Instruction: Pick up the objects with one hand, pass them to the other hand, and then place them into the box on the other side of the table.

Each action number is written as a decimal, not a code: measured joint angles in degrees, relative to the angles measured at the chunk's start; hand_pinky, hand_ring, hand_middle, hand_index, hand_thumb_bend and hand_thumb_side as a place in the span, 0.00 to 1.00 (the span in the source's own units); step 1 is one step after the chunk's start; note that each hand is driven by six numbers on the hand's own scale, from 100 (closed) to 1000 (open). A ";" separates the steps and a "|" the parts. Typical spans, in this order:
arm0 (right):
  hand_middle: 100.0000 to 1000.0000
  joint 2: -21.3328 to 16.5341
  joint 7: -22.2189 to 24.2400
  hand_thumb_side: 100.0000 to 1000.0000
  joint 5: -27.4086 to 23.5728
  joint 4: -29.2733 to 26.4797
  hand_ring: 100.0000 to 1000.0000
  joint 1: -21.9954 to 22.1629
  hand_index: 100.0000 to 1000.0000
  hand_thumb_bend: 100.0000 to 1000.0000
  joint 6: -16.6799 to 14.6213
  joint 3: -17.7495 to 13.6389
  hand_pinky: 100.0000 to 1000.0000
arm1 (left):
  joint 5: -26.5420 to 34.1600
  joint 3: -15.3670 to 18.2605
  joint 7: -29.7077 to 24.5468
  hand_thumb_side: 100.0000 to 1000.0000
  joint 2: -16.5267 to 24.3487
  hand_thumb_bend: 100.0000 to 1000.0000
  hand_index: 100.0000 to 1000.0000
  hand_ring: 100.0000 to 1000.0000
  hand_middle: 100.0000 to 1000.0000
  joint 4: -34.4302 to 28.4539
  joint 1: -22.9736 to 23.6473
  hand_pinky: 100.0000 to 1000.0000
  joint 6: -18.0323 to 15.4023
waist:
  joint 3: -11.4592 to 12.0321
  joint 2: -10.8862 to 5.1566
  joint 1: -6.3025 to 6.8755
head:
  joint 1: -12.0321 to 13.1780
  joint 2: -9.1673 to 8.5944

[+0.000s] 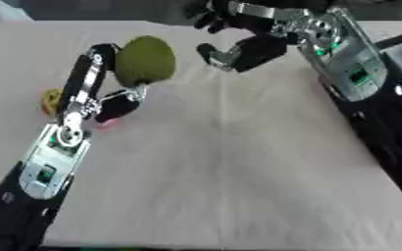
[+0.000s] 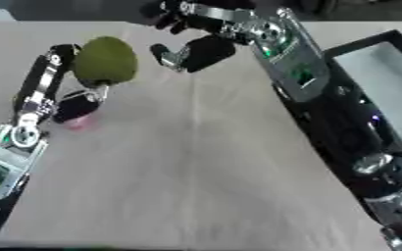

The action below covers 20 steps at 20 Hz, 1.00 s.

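1. The left robot hand (image 1: 110, 81) holds a green rounded object (image 1: 144, 61), lifted off the counter (image 1: 230, 186). Its fingers run up the object's left side and its thumb comes up from below, so the hand is clamped on the object, which bulges out to the right of the fingers toward the other arm.

2. Just left of that hand's wrist a small yellow thing (image 1: 50, 100) lies on the counter, and a pink patch (image 2: 80, 123) shows right under the hand. I cannot tell what either is, and neither is touched.

3. The step in hand looks like the pass. To do it well, the left robot hand should keep the object's free right side facing across and hold steady at this height, so the receiving fingers have bare surface to close on rather than landing on the holding fingers.

4. The right robot hand (image 1: 238, 51) hovers to the right of the object, near it but apart. Its fingers are curved in a wide cup with a gap between thumb and fingers, and it holds nothing and touches nothing.

5. It should come in around the object's right side and close before the left lets go. The object is rounded and may roll out if released early.

6. Beyond the right forearm, at the right edge, sits the black-rimmed box (image 2: 385, 93), the likely goal.
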 measured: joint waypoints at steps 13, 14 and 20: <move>0.97 2.19 3.34 0.36 0.24 3.34 0.94 -0.76 1.00 0.00 -0.52 1.31 0.91 | 1.67 -1.27 -0.68 0.00 -0.99 0.00 0.49 0.54 0.46 0.36 -1.03 0.59 -2.00 | 0.09 0.00 -0.29 | -0.50 0.50; 0.97 2.43 2.99 0.36 0.49 3.69 0.94 -0.98 1.00 0.00 -0.48 1.32 0.91 | 1.97 -1.42 -0.87 0.00 -1.00 0.00 0.49 0.54 0.46 0.33 -1.08 0.59 -2.23 | 0.11 0.00 -0.31 | -0.59 0.50; 0.97 3.84 0.22 0.35 1.74 5.06 0.93 -1.56 1.00 0.00 -0.09 1.35 0.91 | 3.76 -2.30 -1.90 0.00 -1.53 0.00 0.49 0.55 0.46 -0.08 -1.34 0.59 -3.80 | 0.31 0.00 -0.49 | -1.31 0.50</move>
